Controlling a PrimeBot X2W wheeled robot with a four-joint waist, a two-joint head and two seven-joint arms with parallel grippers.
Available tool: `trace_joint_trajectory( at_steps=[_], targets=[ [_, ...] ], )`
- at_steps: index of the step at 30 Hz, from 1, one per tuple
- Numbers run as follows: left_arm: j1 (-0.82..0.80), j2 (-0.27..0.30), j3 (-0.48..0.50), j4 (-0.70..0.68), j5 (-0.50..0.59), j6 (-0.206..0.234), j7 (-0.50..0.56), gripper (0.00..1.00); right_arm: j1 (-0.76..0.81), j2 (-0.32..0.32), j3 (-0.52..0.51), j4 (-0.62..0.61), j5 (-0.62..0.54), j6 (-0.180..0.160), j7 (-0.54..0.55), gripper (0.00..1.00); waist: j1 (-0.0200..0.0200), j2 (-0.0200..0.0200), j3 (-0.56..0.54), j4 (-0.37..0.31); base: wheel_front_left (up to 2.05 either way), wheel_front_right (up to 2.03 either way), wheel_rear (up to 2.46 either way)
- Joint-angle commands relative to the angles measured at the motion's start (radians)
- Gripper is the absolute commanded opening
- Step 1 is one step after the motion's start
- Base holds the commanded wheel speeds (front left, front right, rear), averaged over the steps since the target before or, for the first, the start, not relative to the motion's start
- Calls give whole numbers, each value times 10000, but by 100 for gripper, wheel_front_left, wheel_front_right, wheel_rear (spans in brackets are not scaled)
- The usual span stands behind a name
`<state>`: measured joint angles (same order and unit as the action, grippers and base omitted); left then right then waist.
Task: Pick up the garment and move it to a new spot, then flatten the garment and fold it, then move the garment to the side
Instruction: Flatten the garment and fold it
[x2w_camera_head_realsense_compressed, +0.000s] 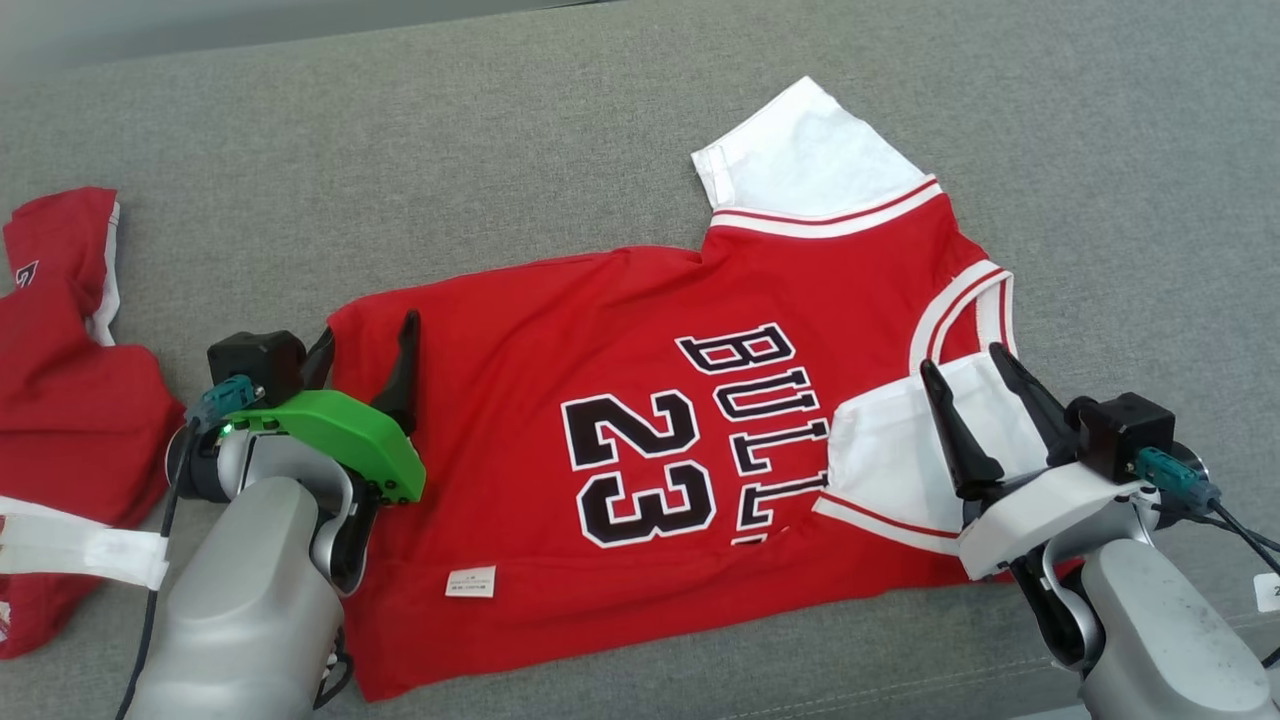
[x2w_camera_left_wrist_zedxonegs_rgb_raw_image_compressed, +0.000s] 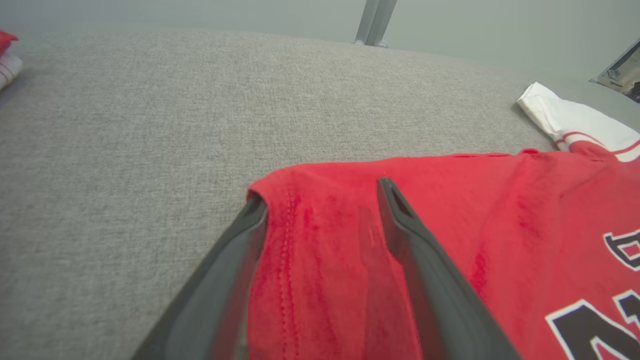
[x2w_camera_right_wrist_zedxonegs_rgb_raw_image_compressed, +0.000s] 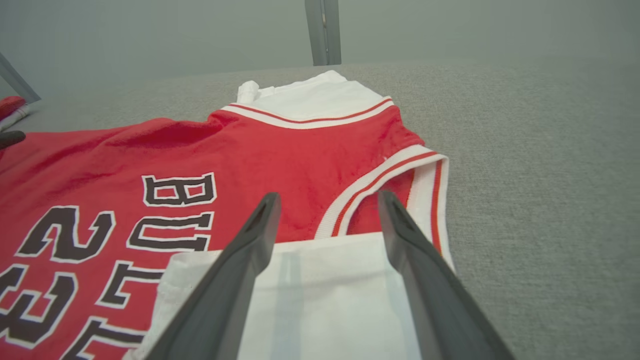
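Lining up both grippers on the jersey (x2w_camera_head_realsense_compressed: 620, 440), which lies number-side up, spread across the grey cushion (x2w_camera_head_realsense_compressed: 500, 150). My left gripper (x2w_camera_head_realsense_compressed: 367, 335) straddles the hem corner, fingers spread wide, nothing pinched. My right gripper (x2w_camera_head_realsense_compressed: 962, 357) stands just as wide over the white sleeve (x2w_camera_head_realsense_compressed: 890, 440) tucked in across the chest. Folding is the job now, I reckon. I want both pinches low, catching every layer at the edge, then lifting together so the cloth doesn't skew.
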<state>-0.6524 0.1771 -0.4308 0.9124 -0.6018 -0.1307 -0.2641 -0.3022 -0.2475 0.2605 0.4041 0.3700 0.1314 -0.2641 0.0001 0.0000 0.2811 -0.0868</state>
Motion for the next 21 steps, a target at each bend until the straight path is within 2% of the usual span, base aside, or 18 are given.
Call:
trace_joint_trajectory(
  at_steps=[1, 9, 15, 21],
  targets=[
    [-198, 86, -74, 8, -200, 5, 3, 100, -130, -86, -55, -37, 81, -15, -4, 100, -1, 0, 53, -58, 0, 0, 0],
    [-410, 406, 47, -287, -538, 5, 3, 100, -166, -52, -187, -93, 12, -13, -4, 100, -1, 0, 171, -94, 0, 0, 0],
    [-393, 317, 380, -241, -436, 5, 2, 100, -479, -83, -223, -185, 103, -15, -5, 100, -1, 0, 314, -33, 0, 0, 0],
    [-508, 256, 521, -92, -367, 5, 2, 100, -1275, -419, -304, -381, 148, -15, -5, 100, -1, 0, 517, 51, 0, 0, 0]
  ],
)
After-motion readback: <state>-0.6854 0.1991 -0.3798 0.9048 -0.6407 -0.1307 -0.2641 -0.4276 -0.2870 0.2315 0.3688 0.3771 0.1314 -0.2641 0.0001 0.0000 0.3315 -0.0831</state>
